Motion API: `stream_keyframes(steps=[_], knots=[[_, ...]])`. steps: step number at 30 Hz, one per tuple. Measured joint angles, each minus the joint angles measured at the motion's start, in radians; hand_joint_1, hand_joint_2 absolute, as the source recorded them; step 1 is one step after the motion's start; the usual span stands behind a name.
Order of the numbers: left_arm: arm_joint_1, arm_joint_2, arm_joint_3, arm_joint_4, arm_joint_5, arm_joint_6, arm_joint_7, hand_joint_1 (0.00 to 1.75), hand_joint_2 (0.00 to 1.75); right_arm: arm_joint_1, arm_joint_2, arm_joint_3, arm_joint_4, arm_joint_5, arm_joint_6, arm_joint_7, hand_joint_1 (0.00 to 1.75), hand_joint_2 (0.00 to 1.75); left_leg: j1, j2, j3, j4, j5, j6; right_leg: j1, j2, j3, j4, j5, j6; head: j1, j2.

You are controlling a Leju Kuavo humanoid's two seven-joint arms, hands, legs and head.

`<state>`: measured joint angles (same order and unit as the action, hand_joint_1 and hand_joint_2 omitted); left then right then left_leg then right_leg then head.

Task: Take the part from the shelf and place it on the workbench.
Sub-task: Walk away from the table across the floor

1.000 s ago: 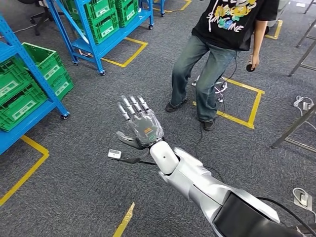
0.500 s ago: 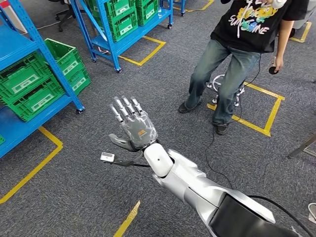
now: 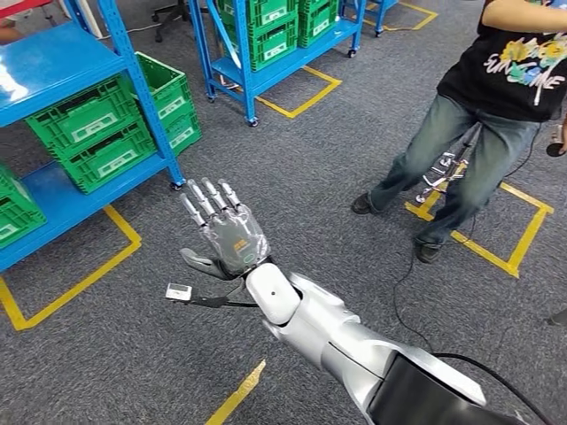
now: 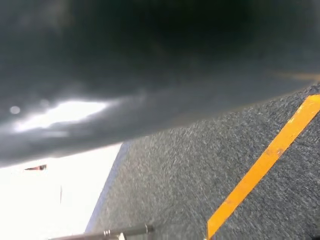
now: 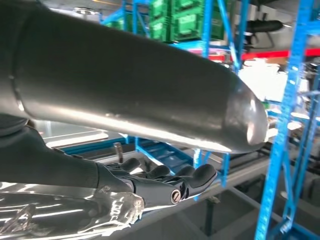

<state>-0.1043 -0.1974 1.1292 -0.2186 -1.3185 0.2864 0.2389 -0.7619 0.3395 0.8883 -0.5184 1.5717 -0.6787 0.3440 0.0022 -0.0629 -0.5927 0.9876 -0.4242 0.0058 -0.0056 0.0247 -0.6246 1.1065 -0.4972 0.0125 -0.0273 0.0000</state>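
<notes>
Ahead, stretched out over the grey carpet [image 3: 321, 177] on a silver arm: right hand [image 3: 226, 235], back turned up, fingers straight and spread apart, thumb out to the side, nothing held. Just beside the wrist, hanging on a dark cable, a small white device [image 3: 178, 291]. Just to the left of the fingertips, a blue shelf [image 3: 60, 62] on castors, with green crates [image 3: 100, 142] stacked on its lower level and more at its near end. Cannot pick out the part itself; no telling whether it lies in one of those crates. Farther back, a second blue shelf [image 3: 267, 71], also loaded with green crates. On the carpet, yellow tape [image 3: 73, 288] marking out bays around the shelves. Off to the right, well apart from the hand, a person [image 3: 481, 133] in a black printed T-shirt and jeans, feet by another yellow square. Seen from the right wrist, dark fingers [image 5: 166, 180] lying loosely extended with blue shelf uprights and green crates behind. As for the left hand, cannot tell how its fingers lie.
</notes>
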Motion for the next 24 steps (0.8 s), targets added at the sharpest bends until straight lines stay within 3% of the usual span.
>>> stream_keyframes(steps=[1, 3, 5, 6, 8, 10, 11, 12, 13, 15, 17, 18, 20, 21, 22, 24], knots=[[-0.001, -0.001, 0.0, 0.0, 0.001, 0.001, 0.0, 0.0, 0.0, -0.002, 0.002, 0.001, 0.0, 0.0, 0.0, -0.001, 0.0, 0.0, 0.0, -0.009, -0.002, 0.002, 0.0, -0.004, -0.002, 0.015, 0.027, -0.054, 0.018, -0.003, 0.0, 0.0], [0.0, -0.001, 0.0, 0.0, 0.004, 0.006, -0.001, 0.0, 0.0, -0.003, 0.006, 0.002, 0.0, 0.0, 0.0, -0.004, 0.0, 0.0, 0.001, -0.022, -0.009, 0.005, 0.002, -0.016, -0.001, 0.031, 0.047, -0.09, 0.019, -0.007, -0.001, 0.0], [0.004, -0.001, 0.0, 0.0, 0.007, 0.012, -0.002, 0.0, 0.0, -0.003, 0.012, 0.003, -0.001, -0.001, 0.0, -0.008, 0.0, 0.0, 0.005, -0.028, -0.013, 0.006, 0.002, -0.027, -0.002, 0.02, 0.049, -0.096, 0.023, -0.015, 0.0, 0.0], [0.005, -0.001, 0.0, 0.0, 0.008, 0.016, -0.002, 0.0, 0.0, -0.003, 0.017, 0.003, -0.002, -0.004, 0.0, -0.008, 0.0, 0.0, 0.005, -0.02, -0.019, 0.018, -0.008, -0.032, -0.004, 0.013, 0.052, -0.099, 0.024, -0.021, -0.003, 0.0], [0.005, 0.0, 0.0, 0.0, 0.012, 0.022, -0.002, 0.0, 0.0, -0.004, 0.023, 0.006, -0.005, -0.011, 0.002, -0.009, 0.0, 0.0, 0.005, 0.015, -0.056, 0.098, -0.055, -0.043, -0.007, -0.006, 0.057, -0.104, 0.026, -0.029, -0.01, 0.0], [0.002, -0.001, 0.001, 0.0, 0.018, 0.026, -0.002, 0.0, 0.0, -0.002, 0.025, 0.013, -0.005, -0.023, 0.004, -0.009, 0.0, 0.0, 0.008, 0.041, -0.12, 0.228, -0.111, -0.052, -0.005, -0.027, 0.058, -0.104, 0.023, -0.033, -0.013, 0.0], [0.003, -0.001, 0.002, 0.0, 0.021, 0.027, -0.001, 0.0, 0.0, 0.0, 0.025, 0.019, -0.006, -0.029, 0.005, -0.009, 0.0, 0.0, 0.01, 0.046, -0.142, 0.271, -0.12, -0.055, -0.005, -0.038, 0.058, -0.104, 0.022, -0.034, -0.013, 0.0], [0.004, -0.001, 0.002, 0.0, 0.023, 0.029, 0.0, 0.0, 0.0, 0.001, 0.025, 0.025, -0.007, -0.036, 0.006, -0.008, 0.0, 0.0, 0.011, 0.049, -0.147, 0.28, -0.112, -0.057, -0.004, -0.047, 0.059, -0.103, 0.021, -0.034, -0.013, 0.0], [0.006, -0.001, 0.003, 0.0, 0.024, 0.03, 0.002, 0.0, 0.0, 0.001, 0.025, 0.032, -0.009, -0.043, 0.007, -0.007, 0.0, 0.0, 0.012, 0.052, -0.132, 0.25, -0.086, -0.056, -0.004, -0.056, 0.06, -0.103, 0.019, -0.033, -0.014, 0.0], [0.007, -0.001, 0.003, 0.0, 0.025, 0.034, 0.008, 0.0, 0.0, -0.002, 0.027, 0.046, -0.016, -0.055, 0.008, -0.003, 0.0, 0.0, 0.009, 0.079, -0.063, 0.119, -0.022, -0.051, -0.002, -0.071, 0.066, -0.103, 0.014, -0.029, -0.014, 0.0], [0.004, 0.0, 0.004, 0.0, 0.026, 0.037, 0.011, 0.0, 0.0, -0.006, 0.029, 0.058, -0.022, -0.063, 0.009, 0.001, 0.0, 0.0, 0.002, 0.108, -0.015, 0.023, 0.005, -0.039, 0.004, -0.083, 0.069, -0.102, 0.009, -0.022, -0.013, 0.0], [0.002, 0.0, 0.004, 0.0, 0.026, 0.037, 0.012, 0.0, 0.0, -0.007, 0.029, 0.064, -0.024, -0.065, 0.009, 0.001, 0.0, 0.0, -0.002, 0.113, -0.009, 0.008, 0.003, -0.033, 0.008, -0.09, 0.069, -0.102, 0.007, -0.018, -0.013, 0.0], [0.003, -0.001, 0.004, 0.0, 0.027, 0.038, 0.013, 0.0, 0.0, -0.007, 0.031, 0.072, -0.028, -0.066, 0.009, 0.002, 0.0, 0.0, -0.002, 0.099, -0.01, 0.003, 0.004, -0.02, 0.008, -0.102, 0.069, -0.103, 0.003, -0.009, -0.013, 0.0], [0.005, -0.001, 0.004, 0.0, 0.027, 0.038, 0.014, 0.0, 0.0, -0.008, 0.032, 0.075, -0.029, -0.066, 0.009, 0.002, 0.0, 0.0, 0.0, 0.092, -0.008, 0.0, 0.006, -0.014, 0.007, -0.097, 0.066, -0.095, -0.006, -0.004, -0.012, 0.0], [0.006, -0.002, 0.004, 0.0, 0.028, 0.039, 0.014, 0.0, 0.0, -0.009, 0.033, 0.078, -0.03, -0.066, 0.009, 0.002, 0.0, 0.0, 0.002, 0.085, -0.006, -0.003, 0.008, -0.007, 0.006, -0.083, 0.055, -0.068, -0.024, 0.0, -0.01, 0.0], [0.005, -0.002, 0.004, 0.0, 0.029, 0.04, 0.015, 0.0, 0.0, -0.009, 0.032, 0.082, -0.031, -0.066, 0.009, 0.002, 0.0, 0.0, 0.004, 0.069, -0.006, -0.005, 0.009, 0.001, 0.003, -0.047, 0.0, 0.049, -0.084, 0.006, -0.007, 0.0]])
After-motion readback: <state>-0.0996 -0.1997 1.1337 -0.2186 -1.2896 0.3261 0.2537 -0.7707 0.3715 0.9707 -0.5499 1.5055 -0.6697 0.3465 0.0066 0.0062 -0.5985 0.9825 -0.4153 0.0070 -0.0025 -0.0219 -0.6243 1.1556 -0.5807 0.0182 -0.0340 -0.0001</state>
